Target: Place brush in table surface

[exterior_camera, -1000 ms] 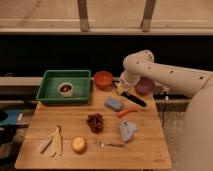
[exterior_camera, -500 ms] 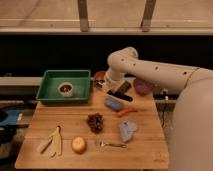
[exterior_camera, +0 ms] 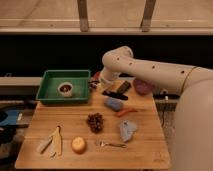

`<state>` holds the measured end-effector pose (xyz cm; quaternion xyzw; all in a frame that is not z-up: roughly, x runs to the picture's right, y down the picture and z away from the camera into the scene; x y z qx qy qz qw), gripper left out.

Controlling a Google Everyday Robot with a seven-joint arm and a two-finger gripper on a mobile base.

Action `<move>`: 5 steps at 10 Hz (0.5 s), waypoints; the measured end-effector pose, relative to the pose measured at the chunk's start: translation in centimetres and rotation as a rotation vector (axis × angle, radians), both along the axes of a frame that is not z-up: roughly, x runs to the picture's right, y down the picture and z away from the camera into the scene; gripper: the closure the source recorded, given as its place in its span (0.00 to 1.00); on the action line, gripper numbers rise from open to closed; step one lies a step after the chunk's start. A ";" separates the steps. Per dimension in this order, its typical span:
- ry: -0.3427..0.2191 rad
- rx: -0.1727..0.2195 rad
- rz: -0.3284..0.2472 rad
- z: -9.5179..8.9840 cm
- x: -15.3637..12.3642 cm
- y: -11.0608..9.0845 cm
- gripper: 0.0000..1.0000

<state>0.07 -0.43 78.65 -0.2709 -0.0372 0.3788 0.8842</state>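
Tabletop (exterior_camera: 55,117): large, light-brown, rectangular, built of lengthwise wooden planks; carried every item below.

Arm (exterior_camera: 150,70): white, entered from the right, bent at an elbow above the far edge and dropped to the gripper.

Gripper (exterior_camera: 99,84): well above the tabletop, just right of the tray and in front of the bowl. It was closed on the brush.

Brush (exterior_camera: 114,94): slim tool with a straight black handle, held roughly flat above the tabletop, its left end at the gripper and the handle running right. The head was hidden.

Block (exterior_camera: 123,87): short, dark, rectangular, just behind the brush handle.

Bowl (exterior_camera: 95,76): red-brown, partly covered by the gripper.

Tray (exterior_camera: 64,73): green plastic, far left corner; held a small white cup (exterior_camera: 65,89) with dark contents.

Round purple object (exterior_camera: 143,86): far right, beneath the arm.

Blue lump (exterior_camera: 114,103) and orange carrot (exterior_camera: 126,111): centre, near each other.

Dark grape cluster (exterior_camera: 95,121): middle.

Grey-blue crumpled piece (exterior_camera: 127,130): right of the grapes.

Small silver metal fork (exterior_camera: 111,145): near edge.

Round yellow-orange fruit (exterior_camera: 78,145): left of the fork.

Pale flat utensil (exterior_camera: 52,142): near left corner.
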 end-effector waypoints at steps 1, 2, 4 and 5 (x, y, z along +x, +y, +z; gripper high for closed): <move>-0.001 -0.001 -0.001 0.0 -0.1 0.0 1.00; -0.001 0.000 -0.001 0.0 -0.1 0.0 1.00; -0.019 -0.008 -0.013 0.1 -0.3 0.2 1.00; -0.044 -0.018 -0.032 0.2 -0.8 0.6 1.00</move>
